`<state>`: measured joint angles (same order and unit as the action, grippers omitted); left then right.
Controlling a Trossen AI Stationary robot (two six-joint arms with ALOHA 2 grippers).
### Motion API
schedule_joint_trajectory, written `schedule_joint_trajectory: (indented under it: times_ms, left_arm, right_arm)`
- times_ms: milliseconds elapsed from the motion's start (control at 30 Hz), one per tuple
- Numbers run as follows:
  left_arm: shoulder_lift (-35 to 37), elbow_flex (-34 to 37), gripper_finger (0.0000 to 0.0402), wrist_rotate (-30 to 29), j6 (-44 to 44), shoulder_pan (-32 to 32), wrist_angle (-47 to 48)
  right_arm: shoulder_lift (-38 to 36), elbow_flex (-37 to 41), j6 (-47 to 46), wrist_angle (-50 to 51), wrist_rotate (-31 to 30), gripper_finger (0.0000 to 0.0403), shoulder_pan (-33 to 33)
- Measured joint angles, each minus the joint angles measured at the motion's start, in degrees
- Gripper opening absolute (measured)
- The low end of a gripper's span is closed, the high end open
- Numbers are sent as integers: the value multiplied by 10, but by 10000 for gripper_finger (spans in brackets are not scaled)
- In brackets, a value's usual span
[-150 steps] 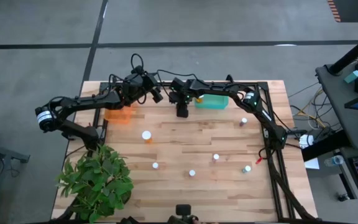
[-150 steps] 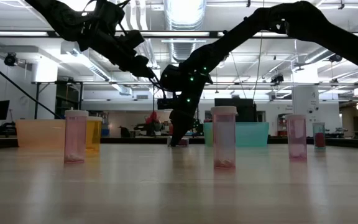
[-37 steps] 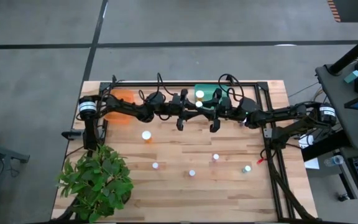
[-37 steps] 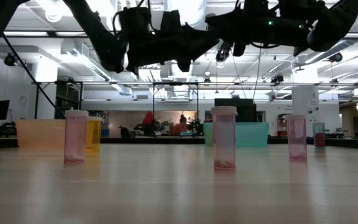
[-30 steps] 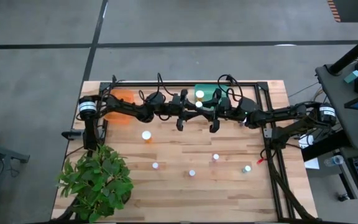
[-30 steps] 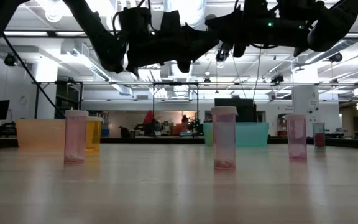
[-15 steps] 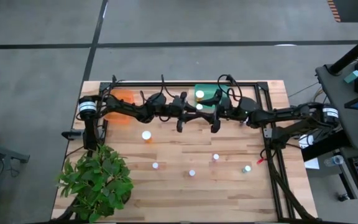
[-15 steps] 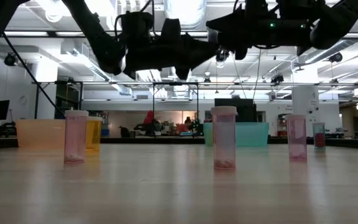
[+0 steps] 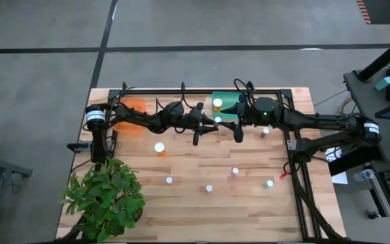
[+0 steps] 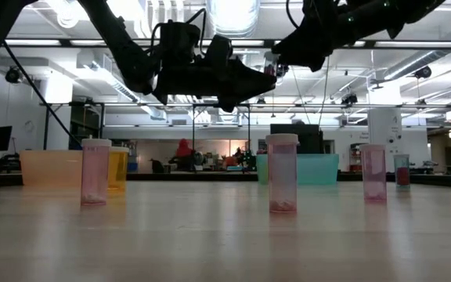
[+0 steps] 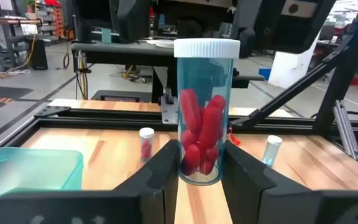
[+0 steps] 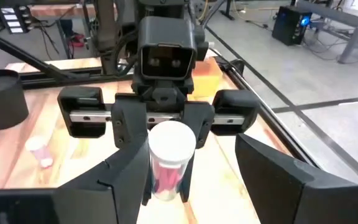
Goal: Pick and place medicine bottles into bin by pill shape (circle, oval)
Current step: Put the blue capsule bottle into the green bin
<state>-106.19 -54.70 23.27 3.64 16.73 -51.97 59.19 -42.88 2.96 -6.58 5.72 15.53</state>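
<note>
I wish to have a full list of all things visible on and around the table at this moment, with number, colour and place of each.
table: one, light wood, black frame around it
orange bin: one, far left corner
teal bin: one, far edge, middle
bottle in bin: one, white cap, inside the teal bin
standing bottles: six, white caps, spread over the table
held bottle: one, clear, red oval pills, above the table
plant: one, green, near left corner
left gripper: shut on the held bottle
right gripper: open, facing the held bottle

Grey concrete floor [image 9: 46, 74] — bright ceiling lights [image 10: 233, 12]
</note>
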Motion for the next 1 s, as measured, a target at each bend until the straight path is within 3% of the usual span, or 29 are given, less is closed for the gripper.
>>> schedule_joint_trajectory:
  times_ms: [667,800,1000]
  left_arm:
    - [0,-1,79,-36,-42,0,0]
    - [0,-1,79,-37,-43,0,0]
    - [0,-1,79,-39,-43,0,0]
  right_arm:
    - [44,-9,6,-35,1,219,0]
    - [44,-9,7,-35,-10,195,0]
    - [47,-9,6,-35,-10,126,0]
